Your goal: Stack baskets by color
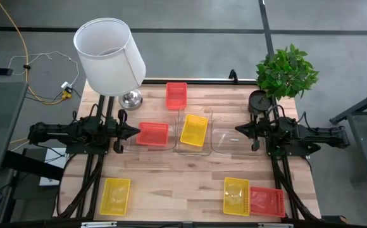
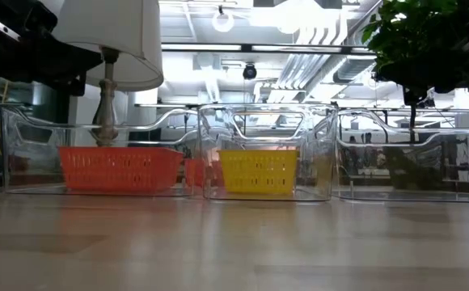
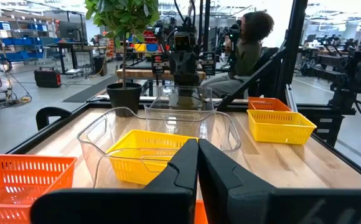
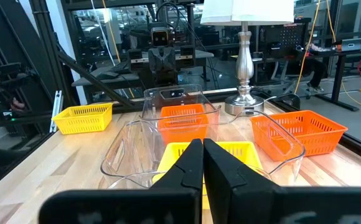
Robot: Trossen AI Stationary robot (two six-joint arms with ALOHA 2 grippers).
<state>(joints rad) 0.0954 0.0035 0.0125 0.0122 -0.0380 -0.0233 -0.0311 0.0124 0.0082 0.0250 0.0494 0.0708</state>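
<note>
Now, desk: we see a light wooden desk with three clear rectangular plastic bins in a row across its middle.
Left bin: the clear bin nearest the left arm holds a red perforated plastic basket.
Middle bin: the clear bin in the centre holds a yellow perforated plastic basket, lying slightly askew.
Right bin: the clear bin nearest the right arm shows us nothing inside.
Far edge: a second red basket lies on the desk beyond the bins, beside the lamp.
Near left corner: a yellow basket lies alone.
Near right corner: a yellow basket and a red basket lie touching side by side.
Left tool: we find the left tool at the left bin's outer end, its fingers pressed together, holding nothing.
Right tool: the right tool sits at the right bin's outer end, fingers likewise closed tight and empty.
Surroundings: a white-shaded lamp on a silver base and a potted green plant stand at the far corners.
Room: in the left wrist view a person sits beyond the desk.
</note>
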